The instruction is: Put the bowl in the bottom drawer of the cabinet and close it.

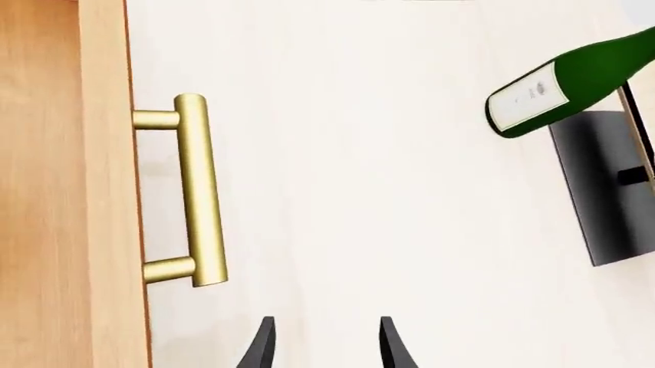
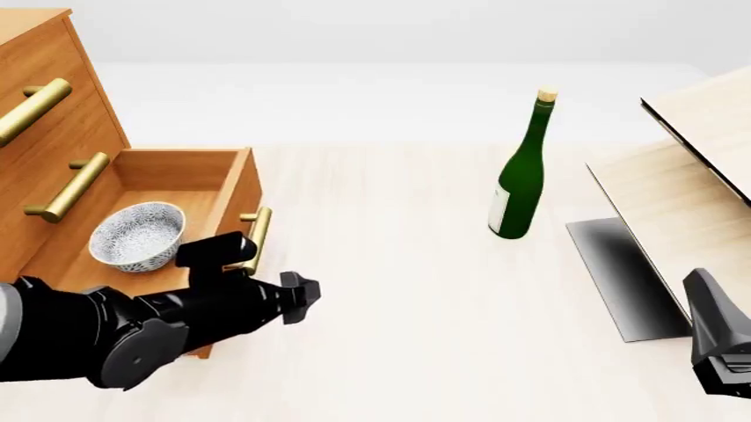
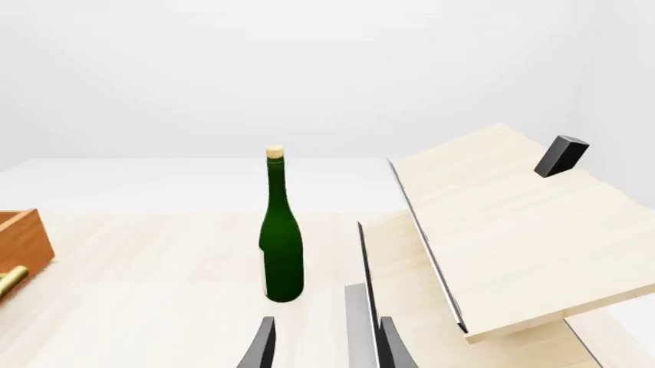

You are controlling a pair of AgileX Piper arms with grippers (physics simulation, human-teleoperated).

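The orange-brown cabinet (image 2: pixel 70 114) stands at the left of the front view with its bottom drawer (image 2: pixel 231 186) pulled out. The white speckled bowl (image 2: pixel 139 236) sits upright inside that drawer. My left gripper (image 2: pixel 302 299) hovers just right of the drawer front's brass handle (image 2: pixel 256 237), open with nothing between its fingers. In the left wrist view the handle (image 1: pixel 201 192) and drawer front (image 1: pixel 61 199) lie beside the open left gripper (image 1: pixel 325 346), not touching. My right gripper (image 2: pixel 718 347) is at the near right, open and empty (image 3: pixel 325 346).
A green wine bottle (image 2: pixel 520 176) stands upright mid-table, also seen by both wrist cameras (image 1: pixel 573 80) (image 3: pixel 281 245). Pale wood slanted panels (image 2: pixel 692 167) on a dark base (image 2: pixel 622 272) occupy the right side (image 3: pixel 511 230).
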